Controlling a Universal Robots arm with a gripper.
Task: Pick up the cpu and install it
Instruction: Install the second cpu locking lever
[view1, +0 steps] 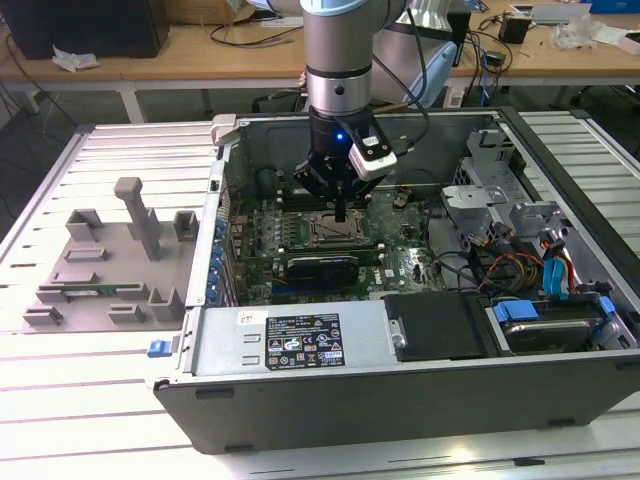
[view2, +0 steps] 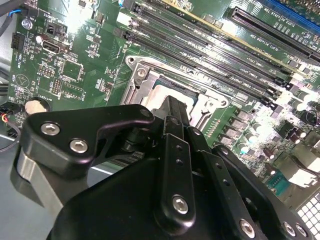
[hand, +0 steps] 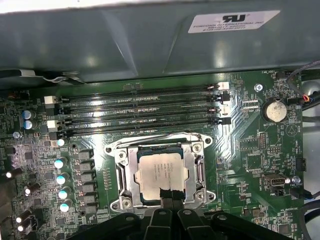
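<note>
Gripper (hand: 167, 196) first: fingers pinched together, tips right at the near edge of the cpu (hand: 162, 174), which sits flat in the socket (hand: 125, 175) directly under them. Looks like the seating step; anything further needs a gentle, square touch. Count: one cpu, one socket, four memory slots (hand: 140, 112) beyond the gripper.

Open computer case (view1: 300, 345) beside grey holder tray (view1: 100, 270); wooden desk (view1: 200, 50) behind.
</note>
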